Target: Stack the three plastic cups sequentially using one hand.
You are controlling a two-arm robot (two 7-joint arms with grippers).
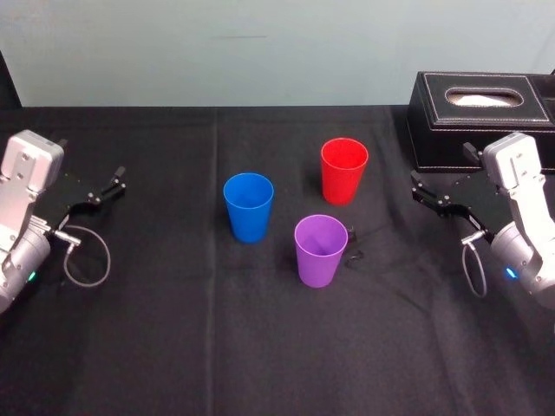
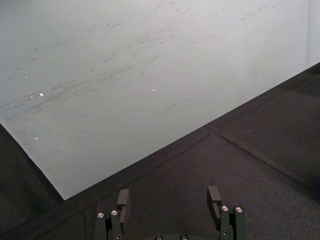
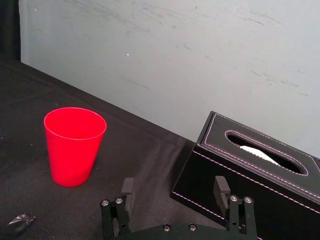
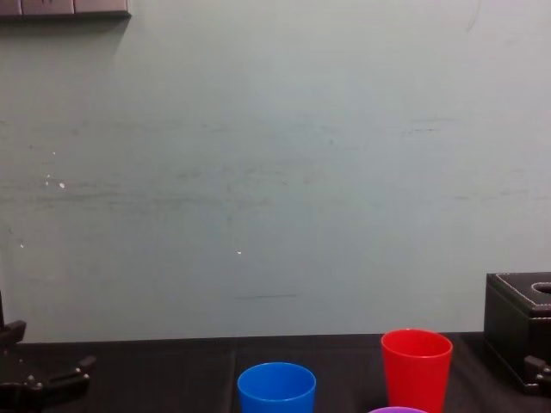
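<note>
Red cup [image 1: 344, 170] 1 o'clock, blue cup [image 1: 248, 206] 9, purple cup [image 1: 320, 251] 5: upright, apart, nestable. Left gripper [image 1: 111, 184], right gripper [image 1: 420, 189] flank, fingers [image 3: 127, 187] open.

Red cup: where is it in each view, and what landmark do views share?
Head view: red cup, rear right cup.
Chest view: red cup low right, left of black tissue box.
Right wrist view: red cup beyond right gripper, beside the box.
Left wrist view: wall and cloth beyond left gripper.
Landmark: the black tissue box.
</note>
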